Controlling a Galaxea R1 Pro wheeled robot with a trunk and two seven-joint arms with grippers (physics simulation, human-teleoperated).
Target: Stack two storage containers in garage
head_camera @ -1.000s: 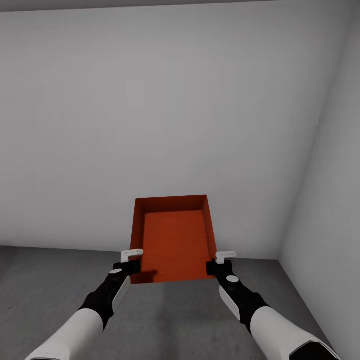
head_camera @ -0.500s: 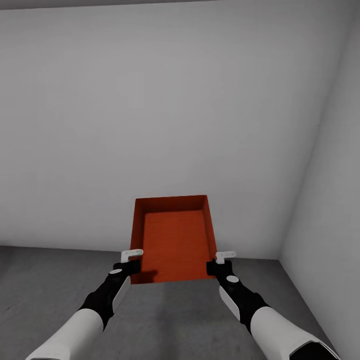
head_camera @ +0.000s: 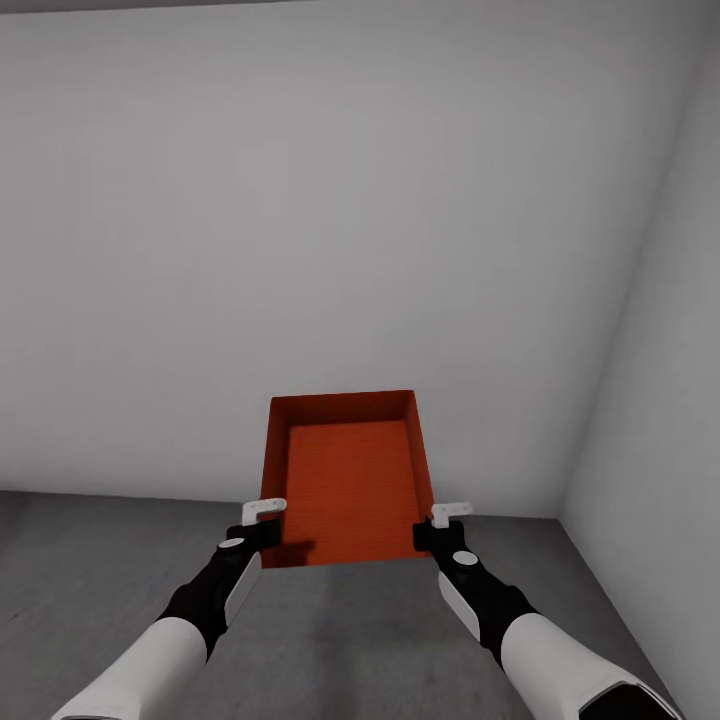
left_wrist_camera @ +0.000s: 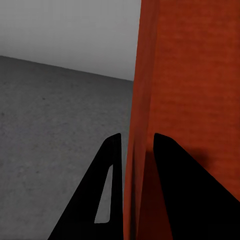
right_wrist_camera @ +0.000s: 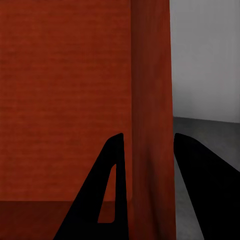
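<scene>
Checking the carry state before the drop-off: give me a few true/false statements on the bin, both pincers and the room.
1. Each pincer clamps a side wall of the orange-red container. True: left pincer and right pincer each straddle a wall, as both wrist views show.
2. The container holds a second bin. False: its inside is bare.
3. The floor below is light wood plank. False: it is dark grey concrete.
4. The robot faces a plain white wall. True.
5. The container rests on the floor. False: it is held above it.

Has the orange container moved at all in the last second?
No. The container sits at the same spot in front of the robot, gripped between the left gripper and right gripper.
</scene>
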